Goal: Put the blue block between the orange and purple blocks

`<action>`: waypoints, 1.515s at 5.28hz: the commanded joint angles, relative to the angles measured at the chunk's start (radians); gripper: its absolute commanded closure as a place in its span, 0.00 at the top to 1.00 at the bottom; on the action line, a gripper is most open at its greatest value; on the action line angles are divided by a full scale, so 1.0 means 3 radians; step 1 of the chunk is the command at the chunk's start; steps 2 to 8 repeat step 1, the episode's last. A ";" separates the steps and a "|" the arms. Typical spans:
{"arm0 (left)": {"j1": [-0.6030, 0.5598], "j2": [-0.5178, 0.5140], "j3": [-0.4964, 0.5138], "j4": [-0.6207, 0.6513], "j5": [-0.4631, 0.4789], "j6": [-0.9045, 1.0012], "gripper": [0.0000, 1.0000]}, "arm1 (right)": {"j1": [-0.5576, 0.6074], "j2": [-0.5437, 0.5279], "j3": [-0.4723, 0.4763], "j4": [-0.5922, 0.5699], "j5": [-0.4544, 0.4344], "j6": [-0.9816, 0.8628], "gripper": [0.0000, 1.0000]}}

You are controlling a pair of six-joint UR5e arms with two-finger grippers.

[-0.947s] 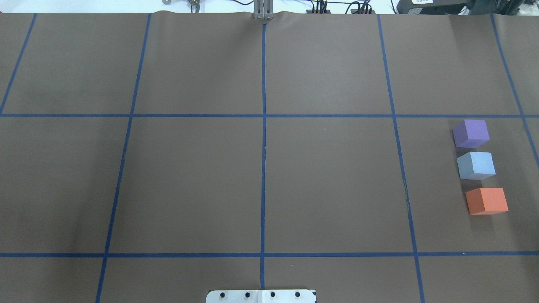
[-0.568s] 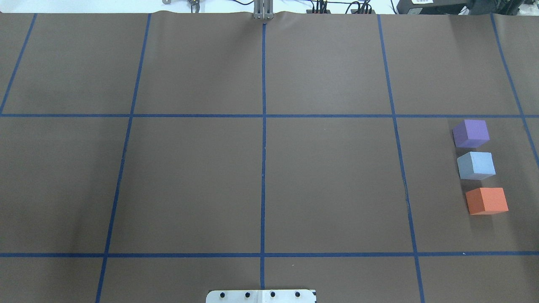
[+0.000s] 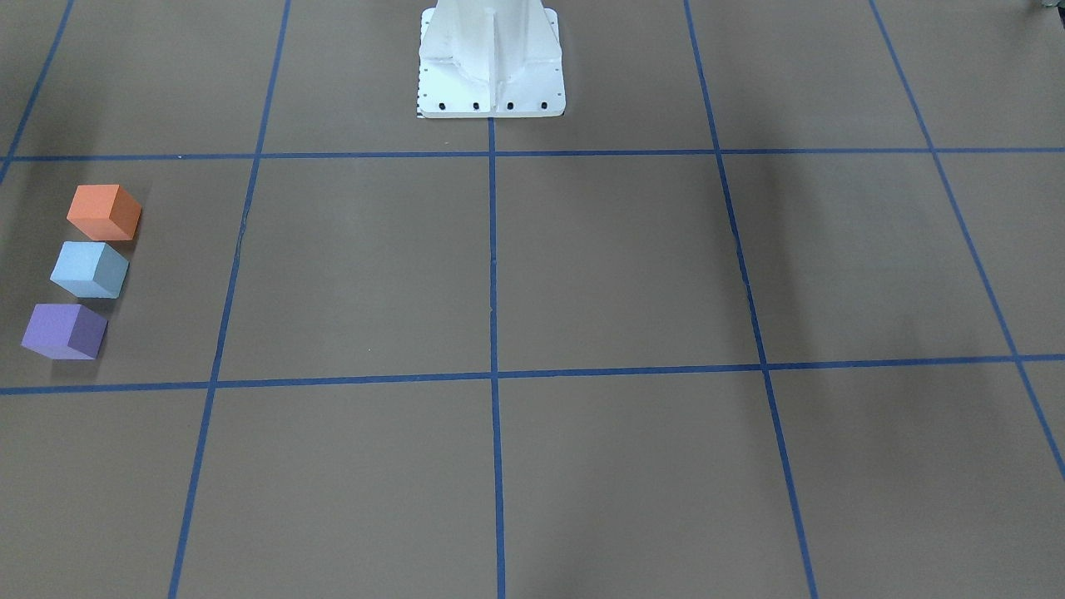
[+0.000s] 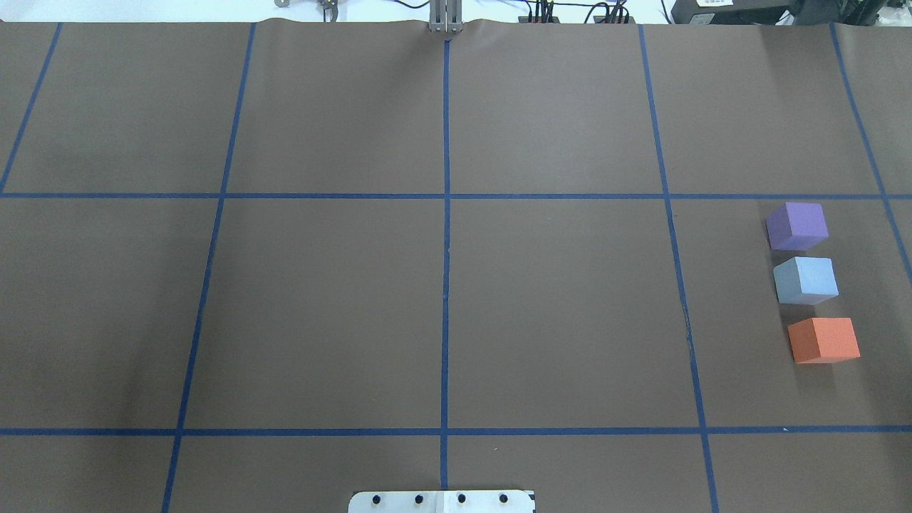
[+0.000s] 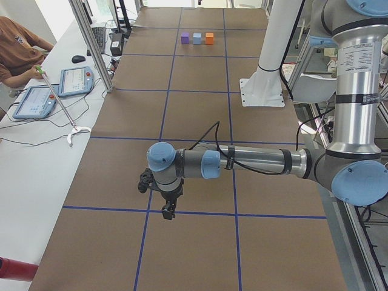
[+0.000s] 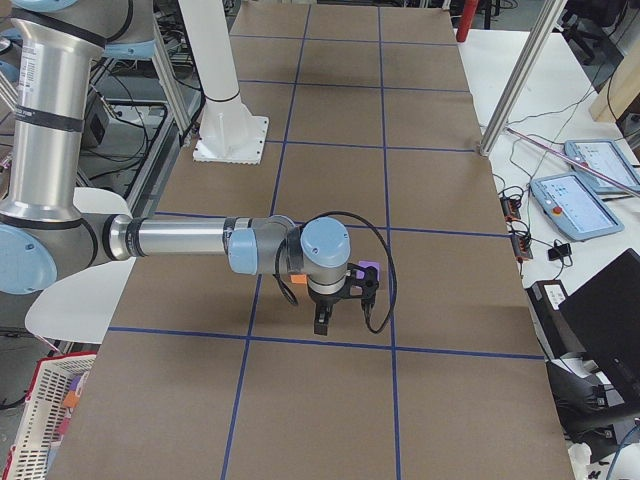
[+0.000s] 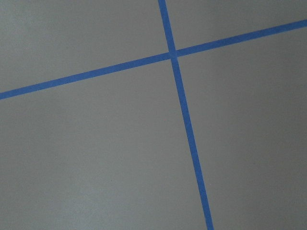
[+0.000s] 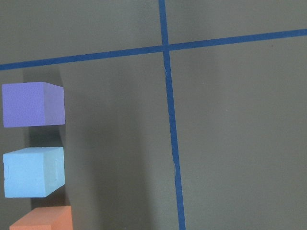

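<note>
Though distant, jaws' gap hardly discernible.

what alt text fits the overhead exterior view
Three blocks sit in a line near the right edge of a brown table gridded with blue tape: purple block farthest from the robot, blue block in the middle, orange block nearest.
</note>
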 commanded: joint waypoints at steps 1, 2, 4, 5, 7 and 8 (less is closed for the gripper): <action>0.0001 -0.0009 0.0011 0.0000 0.0003 -0.0005 1.00 | 0.0000 0.0000 0.0000 0.0001 0.0005 0.0001 1.00; 0.0001 -0.0009 0.0011 0.0000 0.0003 -0.0005 1.00 | 0.0000 0.0000 0.0000 0.0001 0.0005 0.0001 1.00; 0.0001 -0.0009 0.0011 0.0000 0.0003 -0.0005 1.00 | 0.0000 0.0000 0.0000 0.0001 0.0005 0.0001 1.00; 0.0001 -0.0009 0.0011 0.0000 0.0003 -0.0005 1.00 | 0.0000 0.0000 0.0000 0.0001 0.0005 0.0001 1.00; 0.0001 -0.0009 0.0011 0.0000 0.0003 -0.0005 1.00 | 0.0000 0.0000 0.0000 0.0001 0.0005 0.0001 1.00; 0.0001 -0.0009 0.0011 0.0000 0.0003 -0.0005 1.00 | 0.0000 0.0000 0.0000 0.0001 0.0005 0.0001 1.00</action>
